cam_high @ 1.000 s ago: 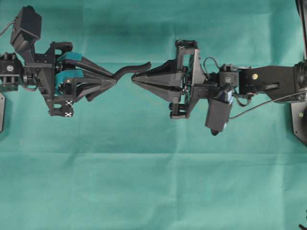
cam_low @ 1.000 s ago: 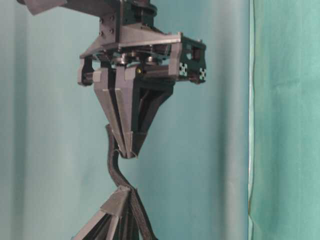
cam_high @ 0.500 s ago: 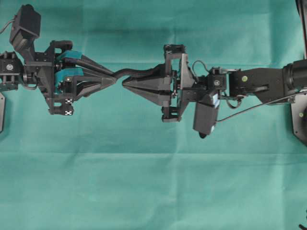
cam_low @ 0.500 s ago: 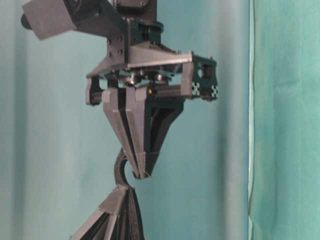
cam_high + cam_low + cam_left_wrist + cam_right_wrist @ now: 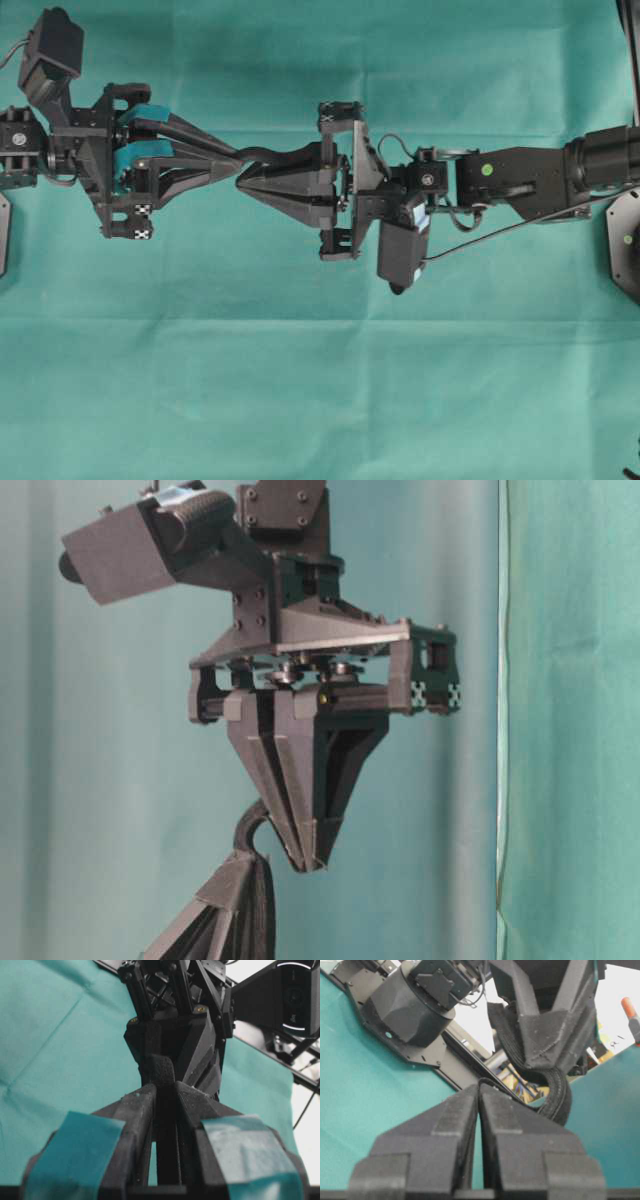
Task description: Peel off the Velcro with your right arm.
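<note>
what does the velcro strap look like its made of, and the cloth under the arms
The Velcro strap looks like woven black fabric tape, matte: ribbed stitched lines run along its length, with a fuzzy face, and it bends in a soft curve. The cloth looks like thin teal woven fabric, matte, with faint fold creases; exact fibre can't be told.

Left pincer and right pincer have a small gap between their tips at the Velcro.

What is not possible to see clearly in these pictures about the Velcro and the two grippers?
- Overhead view: the far end of the Velcro is lost against the black right gripper.
- Right wrist view: its closed fingers hide whether they pinch a layer.
- Table-level view: the left gripper is cut off by the bottom edge.
- Every view: the Velcro's two layers are too thin to tell apart.
</note>
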